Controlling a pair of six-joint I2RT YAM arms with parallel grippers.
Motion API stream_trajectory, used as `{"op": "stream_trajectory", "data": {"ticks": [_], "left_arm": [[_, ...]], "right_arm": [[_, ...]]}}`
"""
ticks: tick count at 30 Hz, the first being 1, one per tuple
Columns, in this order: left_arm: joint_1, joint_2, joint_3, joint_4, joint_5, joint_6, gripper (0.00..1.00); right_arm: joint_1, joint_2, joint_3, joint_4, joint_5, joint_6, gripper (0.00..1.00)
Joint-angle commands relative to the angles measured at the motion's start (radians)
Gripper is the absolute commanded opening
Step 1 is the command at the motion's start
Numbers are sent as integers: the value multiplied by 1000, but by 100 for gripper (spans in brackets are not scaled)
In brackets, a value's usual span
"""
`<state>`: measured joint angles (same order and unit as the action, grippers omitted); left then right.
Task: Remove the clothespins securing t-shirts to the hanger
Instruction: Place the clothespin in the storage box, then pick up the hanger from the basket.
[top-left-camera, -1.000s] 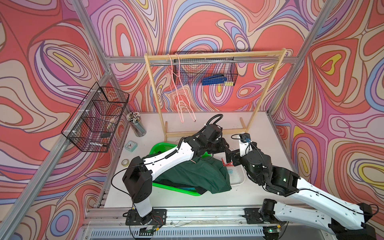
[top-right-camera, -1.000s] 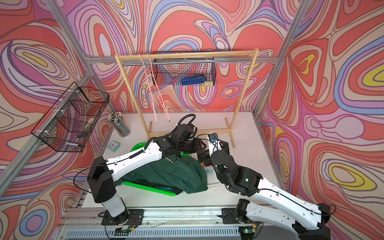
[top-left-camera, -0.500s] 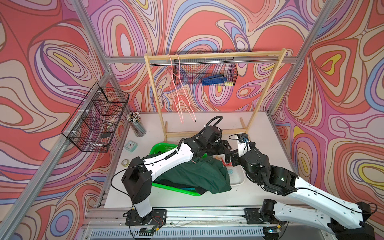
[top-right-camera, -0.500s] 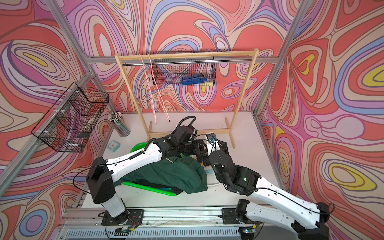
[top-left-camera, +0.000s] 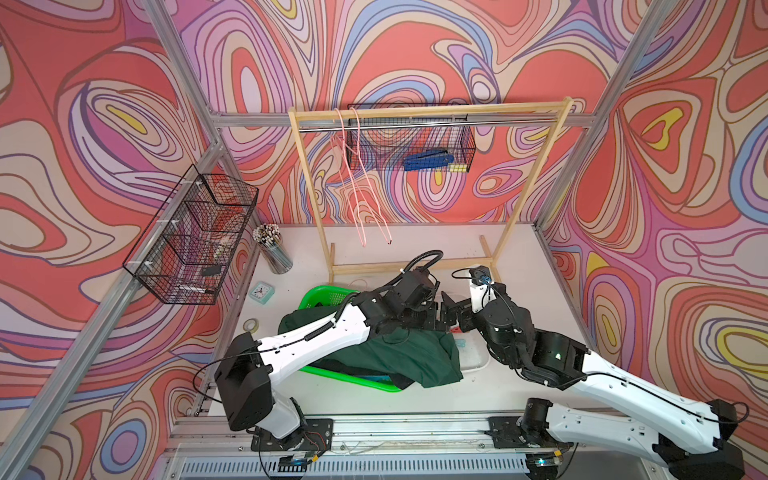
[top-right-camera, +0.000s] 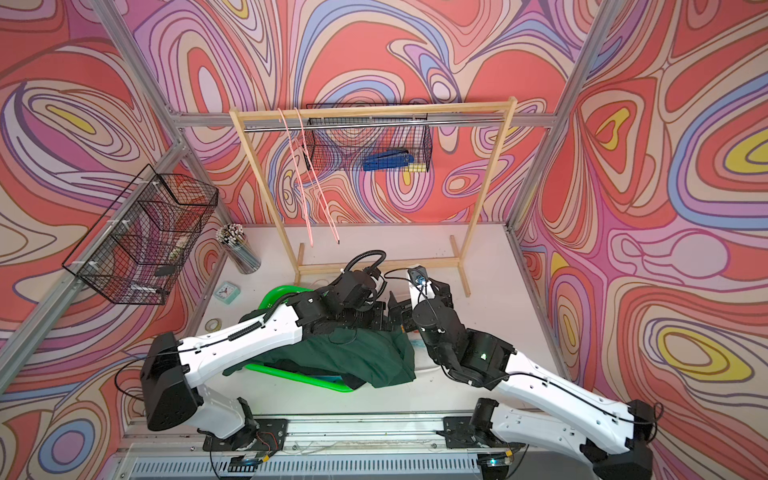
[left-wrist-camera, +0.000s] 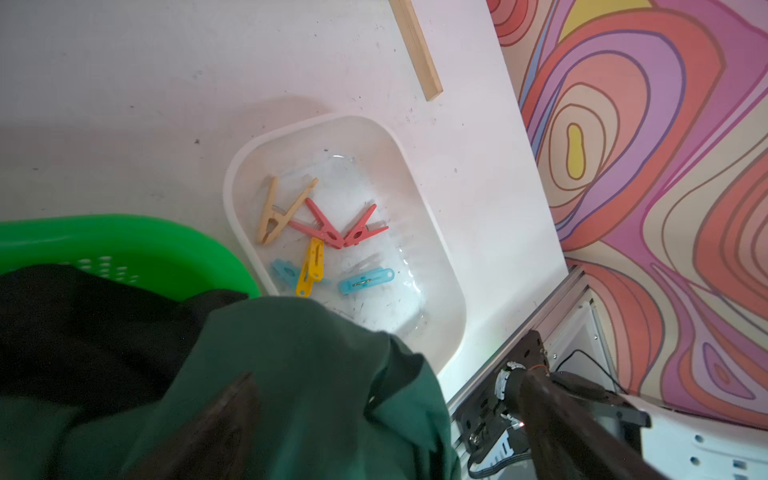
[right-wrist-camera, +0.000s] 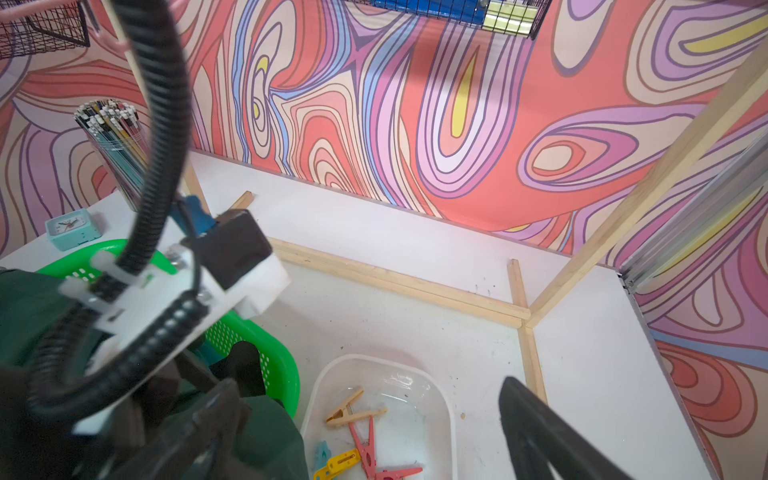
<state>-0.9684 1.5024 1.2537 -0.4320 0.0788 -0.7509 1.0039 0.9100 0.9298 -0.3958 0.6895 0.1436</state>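
Note:
Several clothespins lie loose in a white tray (left-wrist-camera: 316, 120): a beige one (left-wrist-camera: 274, 212), two red (left-wrist-camera: 320, 224), a yellow one (left-wrist-camera: 311, 266) and two light blue (left-wrist-camera: 365, 280). A dark green t-shirt (left-wrist-camera: 291, 374) is heaped over a black t-shirt (left-wrist-camera: 83, 332) in the green basket (left-wrist-camera: 124, 237) and hangs over the tray's near end. My left gripper (left-wrist-camera: 386, 415) hovers open above the green shirt, holding nothing. My right gripper (right-wrist-camera: 370, 428) is open over the tray, also empty. In both top views the two grippers (top-left-camera: 440, 311) (top-left-camera: 459, 318) nearly meet. Two bare pink hangers (top-left-camera: 357, 174) hang on the rail.
The wooden clothes rack (top-left-camera: 428, 112) stands behind the arms, its foot bar close to the tray. A wire basket (top-left-camera: 411, 145) hangs behind the rail and another (top-left-camera: 191, 237) on the left wall. A pencil cup (top-left-camera: 272, 249), small clock (top-left-camera: 261, 292) and tape roll (top-left-camera: 250, 325) sit at left.
My left gripper's jaws have spread from partly shut to wide open beside the tray. The right arm has edged slightly towards the left gripper, jaws still open.

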Motion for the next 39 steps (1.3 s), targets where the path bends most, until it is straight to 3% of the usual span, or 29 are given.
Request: {"op": "stream_trajectory", "data": {"ticks": [1, 6, 11, 22, 35, 39], "left_arm": [[3, -81, -44, -80, -136, 50, 100], [5, -153, -71, -171, -242, 53, 100], [29, -203, -108, -239, -277, 41, 100], [234, -411, -231, -303, -216, 21, 100], [443, -254, -110, -380, -39, 104, 96], [461, -185, -47, -366, -40, 147, 96]], "right_arm": [[-5, 10, 0, 13, -7, -8, 98], [-5, 43, 14, 24, -14, -11, 98], [-4, 70, 26, 38, -24, -16, 98], [-4, 100, 41, 37, -43, -6, 98], [-4, 117, 53, 36, -66, -1, 98], [-4, 112, 53, 31, -71, 4, 98]]}}
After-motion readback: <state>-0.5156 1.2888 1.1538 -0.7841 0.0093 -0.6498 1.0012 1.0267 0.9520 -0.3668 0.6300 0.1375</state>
